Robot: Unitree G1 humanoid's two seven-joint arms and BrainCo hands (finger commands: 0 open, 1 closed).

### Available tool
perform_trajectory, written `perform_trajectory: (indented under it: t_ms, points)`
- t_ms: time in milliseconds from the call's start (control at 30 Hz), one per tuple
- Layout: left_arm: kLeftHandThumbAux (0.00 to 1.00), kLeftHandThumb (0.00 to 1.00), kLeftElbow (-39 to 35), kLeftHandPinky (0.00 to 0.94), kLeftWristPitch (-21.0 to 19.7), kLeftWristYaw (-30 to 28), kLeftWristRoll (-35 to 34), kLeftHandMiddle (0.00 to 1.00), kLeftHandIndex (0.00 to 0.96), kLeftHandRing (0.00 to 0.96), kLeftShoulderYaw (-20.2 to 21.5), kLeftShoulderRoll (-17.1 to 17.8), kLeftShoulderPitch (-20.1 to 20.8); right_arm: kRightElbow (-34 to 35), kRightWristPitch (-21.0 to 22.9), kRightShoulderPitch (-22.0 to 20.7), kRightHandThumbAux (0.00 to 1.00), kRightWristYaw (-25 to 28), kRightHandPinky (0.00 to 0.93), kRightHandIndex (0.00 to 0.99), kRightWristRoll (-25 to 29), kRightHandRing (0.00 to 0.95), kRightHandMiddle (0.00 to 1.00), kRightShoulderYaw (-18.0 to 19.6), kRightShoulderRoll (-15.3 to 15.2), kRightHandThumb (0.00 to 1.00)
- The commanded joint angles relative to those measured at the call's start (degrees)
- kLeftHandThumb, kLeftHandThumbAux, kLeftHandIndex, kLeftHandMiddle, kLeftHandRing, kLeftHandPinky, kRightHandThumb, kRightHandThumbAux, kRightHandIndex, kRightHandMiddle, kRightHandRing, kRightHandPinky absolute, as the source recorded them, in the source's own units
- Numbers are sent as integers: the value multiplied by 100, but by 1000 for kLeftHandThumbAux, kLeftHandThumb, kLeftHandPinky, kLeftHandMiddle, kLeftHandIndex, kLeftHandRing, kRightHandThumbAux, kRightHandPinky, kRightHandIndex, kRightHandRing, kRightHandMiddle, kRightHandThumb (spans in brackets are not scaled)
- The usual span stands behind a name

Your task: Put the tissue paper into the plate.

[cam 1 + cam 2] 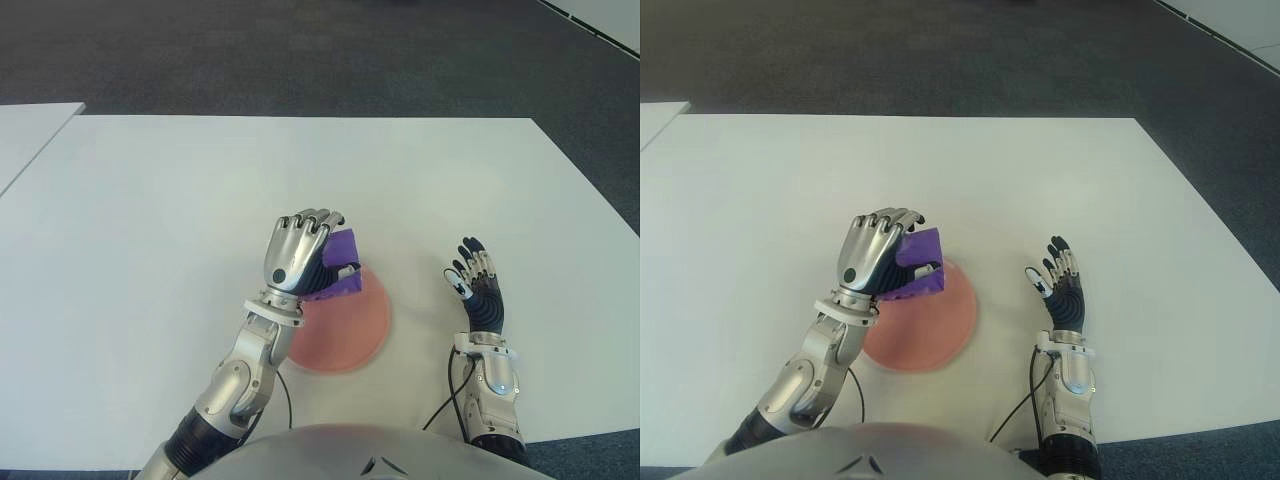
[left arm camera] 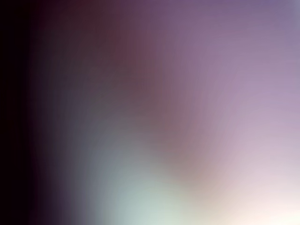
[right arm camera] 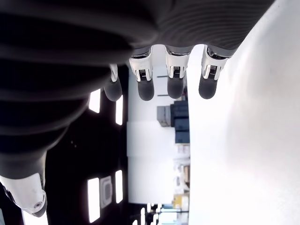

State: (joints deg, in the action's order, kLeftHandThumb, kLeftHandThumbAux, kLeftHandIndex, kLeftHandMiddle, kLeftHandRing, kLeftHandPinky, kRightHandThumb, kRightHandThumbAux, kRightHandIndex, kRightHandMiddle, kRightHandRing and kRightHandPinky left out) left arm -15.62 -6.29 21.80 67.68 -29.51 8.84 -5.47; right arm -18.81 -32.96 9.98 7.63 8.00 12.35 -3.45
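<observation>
Fingers [image 1: 312,222] of left hand [image 1: 296,255] wrap purple tissue paper [image 1: 342,262].

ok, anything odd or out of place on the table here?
Nothing stands out. The left hand grips the purple tissue paper over the far edge of the pink plate, not yet released. The right hand is open beside the plate. Nothing is spilled on the white table.

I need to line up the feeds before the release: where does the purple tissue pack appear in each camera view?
Left eye view: tissue pack in the left hand, over the far rim of the pink plate.
Right eye view: same pack, left of centre.
Left wrist view: only a purplish blur, cannot identify it.
Right wrist view: not in it.
Shared landmark: the plate, in both eye views.
</observation>
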Motion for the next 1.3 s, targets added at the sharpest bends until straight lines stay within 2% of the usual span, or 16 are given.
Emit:
perform_trajectory:
  t_ms: [33, 67, 100, 133, 200, 300, 367, 400, 467, 567, 1167, 1200, 1233, 1267, 1300]
  points:
    - [532, 600, -150, 792, -84, -91, -157, 720, 425, 757, 80, -115, -135, -380, -40, 168, 599, -33, 68, 0, 36, 47, 47, -110, 281, 70]
    - [419, 469, -205, 745, -128, -156, -140, 615, 365, 692, 87, -125, -162, -380, -39, 167, 599, -35, 68, 0, 35, 47, 47, -111, 281, 70]
    - [346, 385, -292, 715, -200, -269, -106, 548, 327, 650, 84, -145, -208, -380, -39, 166, 599, -36, 68, 0, 35, 47, 47, -112, 281, 70]
    - [304, 344, -352, 655, -251, -347, -83, 454, 265, 565, 79, -160, -239, -380, -39, 166, 599, -36, 68, 0, 35, 47, 47, -112, 281, 70]
    - [195, 252, -458, 443, -326, -486, -59, 202, 111, 296, 64, -182, -292, -395, -44, 158, 599, -40, 68, 0, 32, 47, 47, -114, 282, 70]
    - [133, 217, -592, 254, -365, -609, 2, 66, 36, 100, 40, -177, -331, -402, -46, 155, 599, -43, 68, 0, 30, 47, 47, -115, 283, 70]
    - [116, 216, -700, 152, -360, -705, 72, 33, 18, 51, 28, -137, -342, -402, -46, 155, 599, -44, 68, 0, 29, 47, 47, -115, 283, 70]
    - [108, 215, -743, 97, -353, -751, 103, 21, 11, 32, 25, -115, -343, -402, -46, 154, 599, -44, 68, 0, 28, 47, 47, -114, 283, 70]
    - [101, 216, -782, 49, -329, -832, 123, 10, 5, 16, 36, -76, -331, -424, -49, 139, 599, -46, 68, 0, 24, 47, 47, -112, 284, 70]
    - [94, 222, -865, 16, -300, -1032, 101, 3, 1, 5, 60, -22, -335, -440, -54, 129, 599, -47, 68, 0, 17, 47, 47, -108, 287, 70]
    - [76, 219, -1043, 0, -292, -1453, 176, 0, 0, 0, 158, -22, -343, -467, -67, 113, 599, -42, 68, 0, 7, 47, 47, -95, 292, 70]
    - [76, 216, -1041, 0, -287, -1453, 187, 0, 0, 0, 165, -14, -336, 992, 1060, 480, 599, -517, 68, 0, -982, 47, 47, -523, 633, 70]
    - [76, 209, -1039, 0, -284, -1454, 196, 0, 0, 0, 170, -9, -331, 2094, 1915, 758, 621, -874, 87, 0, -1727, 51, 45, -847, 890, 56]
    - [76, 206, -1035, 0, -283, -1451, 208, 0, 0, 0, 175, -5, -325, 2856, 2517, 950, 629, -1115, 93, 0, -2238, 52, 44, -1078, 1049, 51]
    - [76, 200, -1033, 0, -283, -1449, 215, 0, 0, 0, 178, -4, -321, 3269, 2860, 1054, 636, -1244, 104, 0, -2507, 55, 43, -1208, 1128, 42]
